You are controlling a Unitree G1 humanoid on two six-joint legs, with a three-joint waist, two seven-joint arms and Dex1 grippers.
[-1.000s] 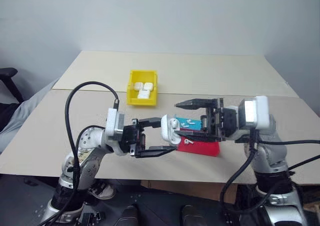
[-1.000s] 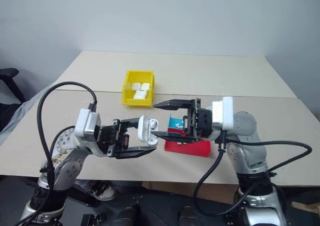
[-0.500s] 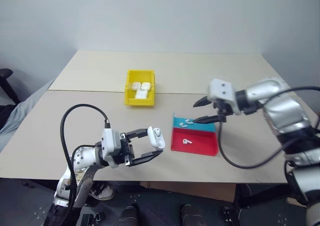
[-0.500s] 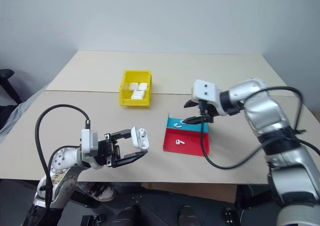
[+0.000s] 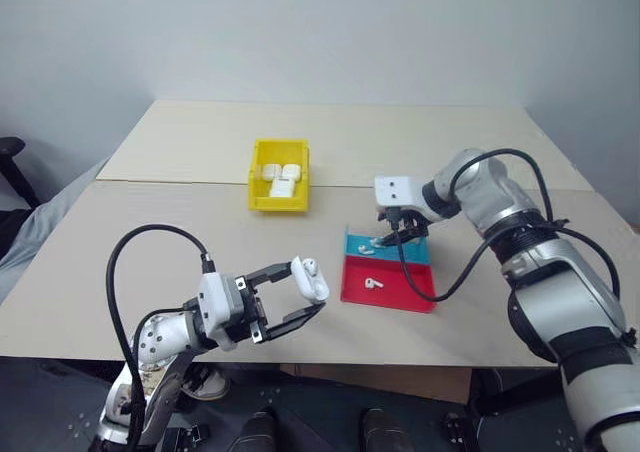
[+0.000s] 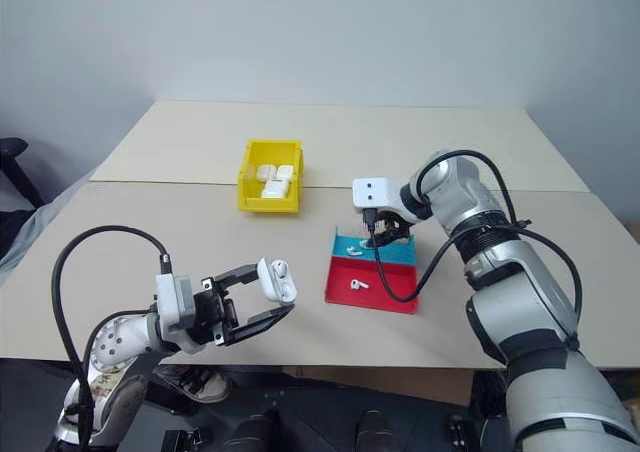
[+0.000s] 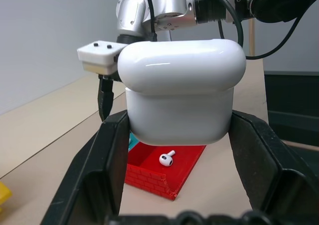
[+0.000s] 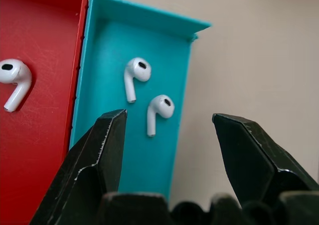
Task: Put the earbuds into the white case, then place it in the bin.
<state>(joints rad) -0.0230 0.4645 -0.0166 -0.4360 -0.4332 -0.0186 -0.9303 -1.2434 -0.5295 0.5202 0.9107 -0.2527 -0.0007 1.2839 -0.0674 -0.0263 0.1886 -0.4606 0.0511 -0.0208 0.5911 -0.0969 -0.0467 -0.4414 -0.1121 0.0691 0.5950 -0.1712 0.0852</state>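
Right gripper [image 5: 390, 239], head view: jaws apart, over tray [image 5: 420, 297]; left gripper [image 5: 296, 297] clamps case [image 5: 311, 278]. Right wrist view: earbuds [image 8: 160, 108] in teal half. Pick-up step; next needs descent, closing. Bin [image 5: 256, 198] far.

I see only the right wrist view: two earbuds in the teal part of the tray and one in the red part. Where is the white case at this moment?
Observer: The left end effector grips the white case, to the robot's left of the tray, toward the near edge of the table.
Operator: Thank you. And the container where the case must go afterwards, where does it stand?
Observer: The yellow bin stands farther back on the table, to the left of the tray, with other white cases lying in it.
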